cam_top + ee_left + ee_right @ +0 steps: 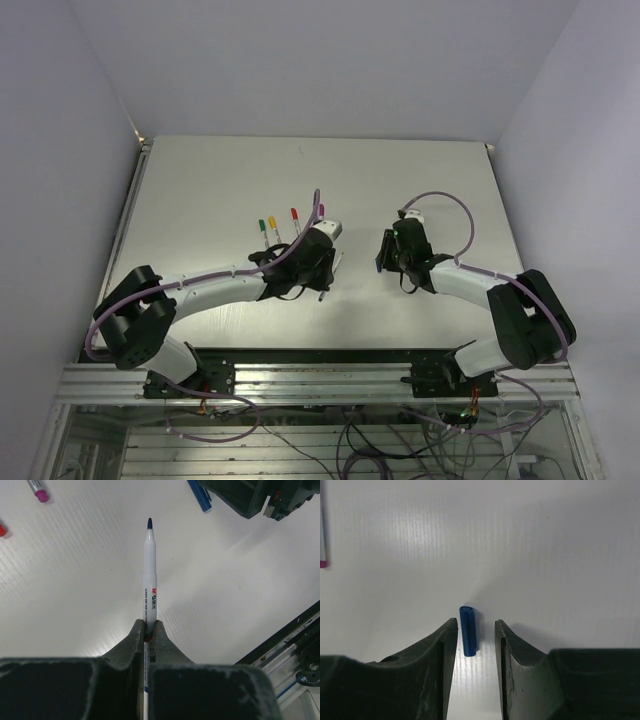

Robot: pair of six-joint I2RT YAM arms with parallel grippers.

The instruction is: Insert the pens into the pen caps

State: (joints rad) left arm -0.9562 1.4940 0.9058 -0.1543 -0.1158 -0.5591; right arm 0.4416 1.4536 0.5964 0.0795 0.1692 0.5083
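My left gripper (148, 626) is shut on a thin white pen (149, 570) whose bare dark-blue tip points away over the table; in the top view this gripper (328, 268) is at mid-table. A short blue pen cap (468, 630) lies flat on the table between the fingers of my right gripper (476, 625), which stands open with a gap on each side of the cap. The cap lies nearer the left finger. In the left wrist view the blue cap (200, 497) shows beside the right gripper (255, 500). Right gripper (384, 256) is right of the left one.
Several pens with green (262, 225), yellow (272, 222), red (295, 215) and purple (320, 210) ends lie in a row behind the left gripper. The purple end (40, 492) shows at the top left of the left wrist view. The table's near edge and rail (295, 640) run close by.
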